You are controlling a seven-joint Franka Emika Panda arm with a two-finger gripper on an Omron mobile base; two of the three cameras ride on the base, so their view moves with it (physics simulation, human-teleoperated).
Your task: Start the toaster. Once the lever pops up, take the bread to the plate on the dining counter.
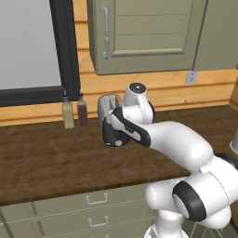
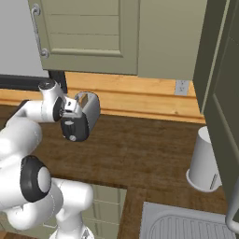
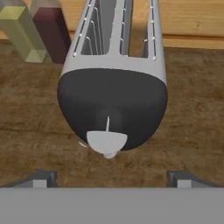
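The tool (image 3: 111, 178) is spread wide, holding nothing, hovering just short of the toaster (image 3: 113, 65)'s black end. The lever (image 3: 107, 141), a pale tab, sits at 12 o'clock between the tips, low on that panel. To do this well, I judge the tool should come squarely over the tab and press straight along its slot. The toaster is shiny silver and rounded, standing on the dark wood worktop (image 3: 192, 131), with two bottles (image 3: 37, 33) at its 10 o'clock.

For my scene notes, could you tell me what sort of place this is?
A kitchen, most likely: a toaster sits on a wood worktop beside two condiment bottles, with cabinets above and a sink nearby.
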